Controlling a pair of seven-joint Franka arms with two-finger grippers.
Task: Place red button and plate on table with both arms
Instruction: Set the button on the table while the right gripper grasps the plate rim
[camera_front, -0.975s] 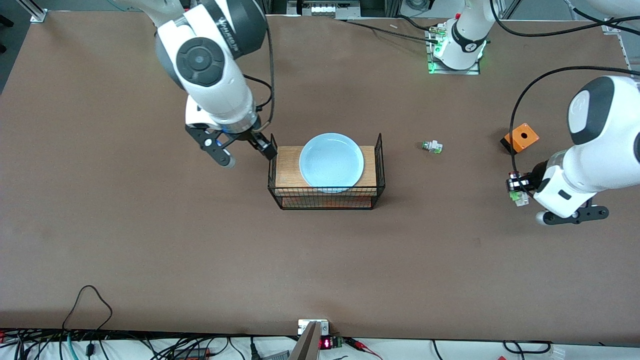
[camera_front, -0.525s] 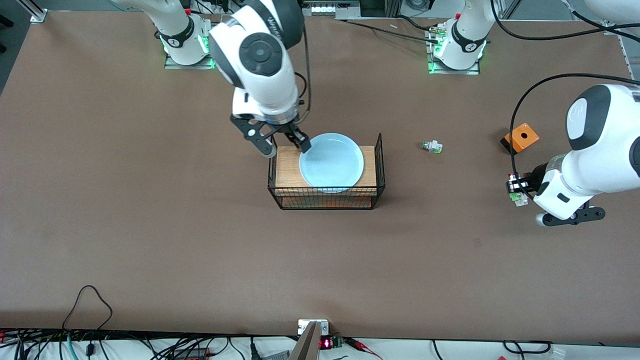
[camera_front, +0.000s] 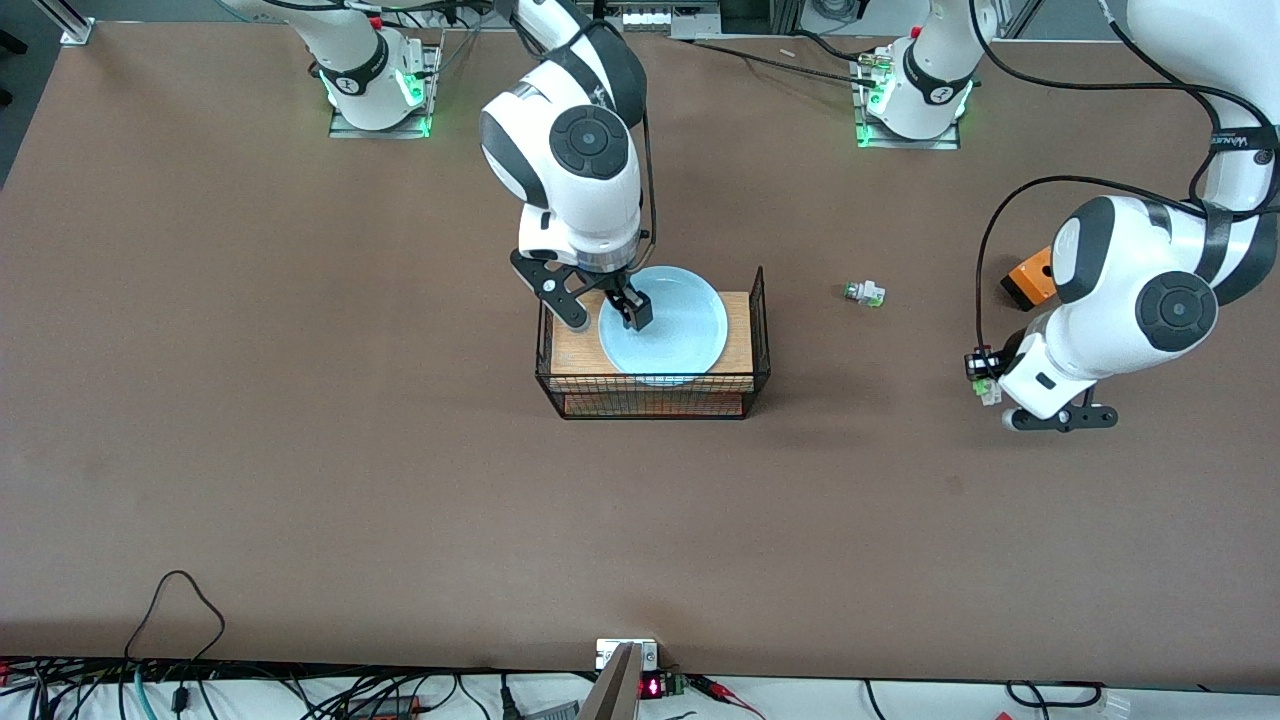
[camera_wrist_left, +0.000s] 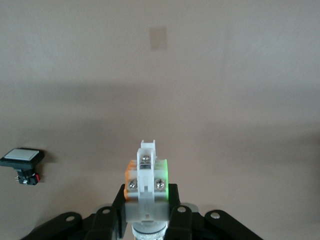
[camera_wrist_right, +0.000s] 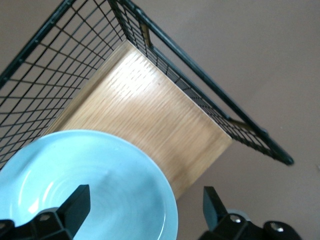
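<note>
The light blue plate (camera_front: 668, 325) lies on the wooden top of the black wire basket (camera_front: 756, 330). My right gripper (camera_front: 606, 316) is open and straddles the plate's rim on the side toward the right arm's end. In the right wrist view one finger (camera_wrist_right: 75, 201) is over the plate (camera_wrist_right: 95, 185) and the other is outside the rim. My left gripper (camera_front: 992, 380) is shut on the red button (camera_front: 981, 378) over the brown table (camera_front: 400, 450) toward the left arm's end. The left wrist view shows the button's white body (camera_wrist_left: 146, 187) between the jaws (camera_wrist_left: 146, 200); its cap is hidden.
A white switch with a green cap (camera_front: 864, 293) lies on the table between the basket and the left arm. An orange box (camera_front: 1030, 278) sits partly hidden by the left arm. A black switch with a white square face (camera_wrist_left: 20, 159) lies on the table.
My right arm has swung from beside the basket to over the plate's rim, fingers still open. My left arm has shifted a little toward the basket with the button in it.
</note>
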